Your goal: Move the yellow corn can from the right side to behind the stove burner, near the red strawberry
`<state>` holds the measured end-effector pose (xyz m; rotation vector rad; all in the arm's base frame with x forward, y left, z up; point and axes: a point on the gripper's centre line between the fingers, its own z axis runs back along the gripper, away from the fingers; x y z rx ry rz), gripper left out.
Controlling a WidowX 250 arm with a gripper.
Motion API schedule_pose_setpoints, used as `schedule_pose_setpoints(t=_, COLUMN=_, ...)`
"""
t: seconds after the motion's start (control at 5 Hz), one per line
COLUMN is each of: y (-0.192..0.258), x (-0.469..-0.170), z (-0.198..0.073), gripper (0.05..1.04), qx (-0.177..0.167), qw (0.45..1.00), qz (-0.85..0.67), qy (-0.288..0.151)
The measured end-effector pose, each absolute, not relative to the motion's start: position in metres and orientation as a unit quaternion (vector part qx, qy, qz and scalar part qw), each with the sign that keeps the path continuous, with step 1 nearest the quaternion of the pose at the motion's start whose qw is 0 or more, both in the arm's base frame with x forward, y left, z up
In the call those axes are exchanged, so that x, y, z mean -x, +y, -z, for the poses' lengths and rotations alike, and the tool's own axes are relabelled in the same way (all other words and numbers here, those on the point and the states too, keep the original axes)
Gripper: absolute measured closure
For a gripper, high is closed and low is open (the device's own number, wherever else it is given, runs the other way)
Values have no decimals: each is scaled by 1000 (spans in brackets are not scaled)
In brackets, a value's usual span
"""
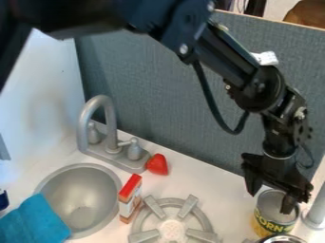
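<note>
The gripper (270,201) hangs at the right, fingers spread open, right over a can (262,227) with a yellow and dark green label. One finger is at the can's far left edge and the other is in front of its grey round top; whether either touches it I cannot tell. Just below the can, at the bottom edge, is the rim of another round metal object (282,239). A grey stove burner (171,229) lies to the left of the can.
A grey faucet (109,124) stands behind a round sink (81,204). A red strawberry-like piece (157,164) and a red-topped small carton (129,198) are between sink and burner. A blue cloth (35,222) drapes the sink's left edge. A grey post (317,209) rises at the far right.
</note>
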<state>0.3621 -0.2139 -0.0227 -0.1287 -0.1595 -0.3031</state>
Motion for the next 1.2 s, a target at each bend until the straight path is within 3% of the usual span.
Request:
schedule_pose_setpoints(t=0.4, y=-242, x=-374, z=33, gripper=80, qx=54, qw=982, qz=170, qy=-67)
schedule_pose_setpoints(t=0.8, y=-243, x=-377, z=54, gripper=80, qx=37, qw=983, qz=177, qy=-40)
schedule_pose_setpoints(t=1.2, y=-239, x=-376, z=59, gripper=81, qx=34, qw=984, qz=171, qy=-43)
